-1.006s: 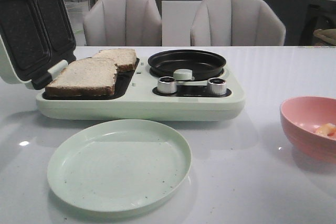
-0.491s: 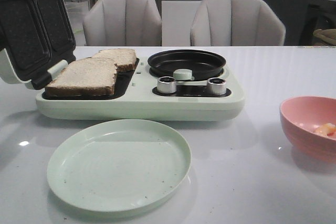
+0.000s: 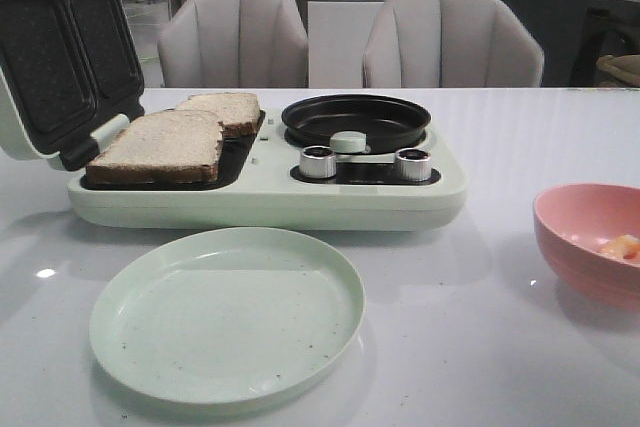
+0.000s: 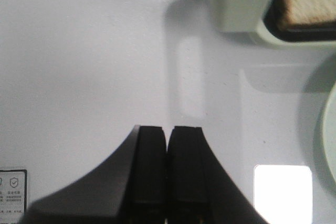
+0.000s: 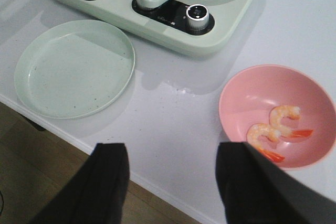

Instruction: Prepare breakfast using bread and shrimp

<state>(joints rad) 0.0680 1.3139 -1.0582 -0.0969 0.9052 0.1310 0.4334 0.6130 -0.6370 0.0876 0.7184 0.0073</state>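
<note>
Bread (image 3: 160, 144) lies in the open sandwich maker (image 3: 265, 192) on the white counter (image 3: 480, 307): one slice at the front of the dark left tray, the second slice (image 3: 225, 109) behind it and partly under its far corner. The maker's lid (image 3: 60, 52) stands tilted up at the left, its two dark moulded plates facing the room. To the right of the bread, on the same appliance, sits a round black pan (image 3: 355, 119), with two silver knobs (image 3: 318, 161) in front of it and a pale green handle between them.

A pale green plate (image 3: 228, 312) rests on the counter just in front of the maker, bare but for a few dark specks. Well to the right stands a pink bowl (image 5: 252, 98), and inside it lie two shrimp (image 5: 277, 125), curled, pale orange with red tails, side by side and touching near the bowl's lower wall.

The left gripper (image 4: 168, 171) hangs above bare counter with its two black fingers pressed together and nothing between them; a corner of the maker and a bread slice show at the far edge of its view. The right gripper (image 5: 170, 182) is spread wide and holds nothing, one finger near the bowl's rim, the other near the plate.
</note>
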